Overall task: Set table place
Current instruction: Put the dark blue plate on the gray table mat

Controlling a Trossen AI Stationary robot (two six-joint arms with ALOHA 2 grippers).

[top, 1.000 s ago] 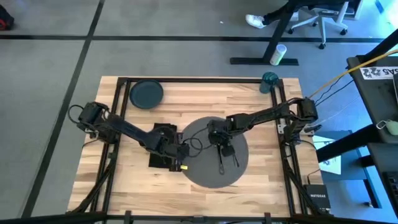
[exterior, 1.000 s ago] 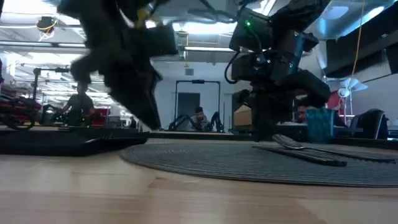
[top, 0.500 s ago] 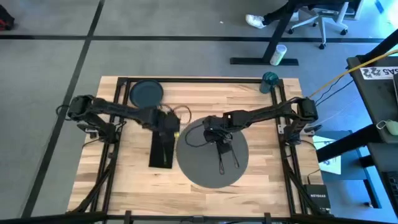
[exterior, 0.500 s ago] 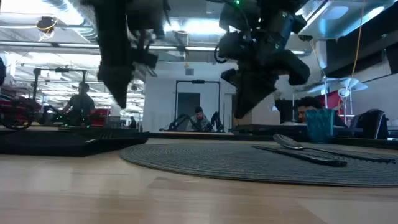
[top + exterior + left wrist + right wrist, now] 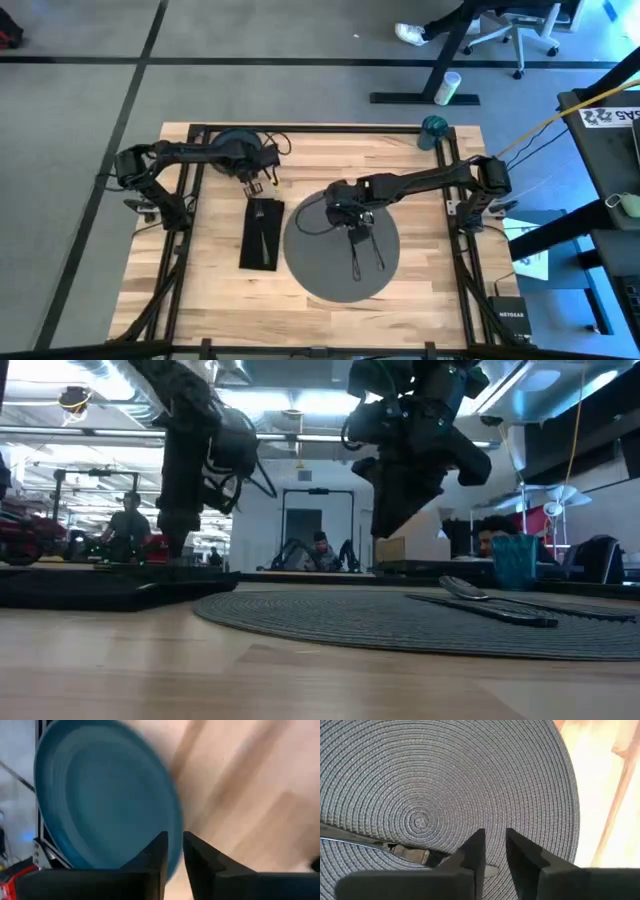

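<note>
- Left tool (image 5: 262, 170): upper left of the high view, over the near edge of the plate; fingers (image 5: 152, 855) close together with only a narrow slit between them, nothing held.
- Plate (image 5: 228, 150): dark blue-grey, round, at the far left corner of the tabletop (image 5: 420, 280); in the left wrist view it fills the upper left of the frame (image 5: 100, 795), its rim just beyond the fingertips.
- Right tool (image 5: 350, 215): centre of the high view, above the far part of the placemat; fingers (image 5: 475, 852) nearly together, a thin gap showing, empty. In the low view it hangs upper centre (image 5: 392, 525), clear of the mat.
- Placemat (image 5: 320, 260): large, round, grey, woven in rings, centre of the tabletop; in the right wrist view (image 5: 445, 775) it lies directly beneath the tool.
- Two metal utensils (image 5: 364, 255): lying on the placemat, right of its middle, just below the right tool in the high view; which piece is which cannot be told.
- Napkin (image 5: 260, 245): black, rectangular, on bare wood just left of the placemat, below the left tool in the high view.
- Fork (image 5: 262, 215): resting lengthwise on the napkin, along most of it.
- Teal cup (image 5: 433, 130): upper right corner of the tabletop, well apart from both tools; also right of centre in the low view (image 5: 512, 562).
</note>
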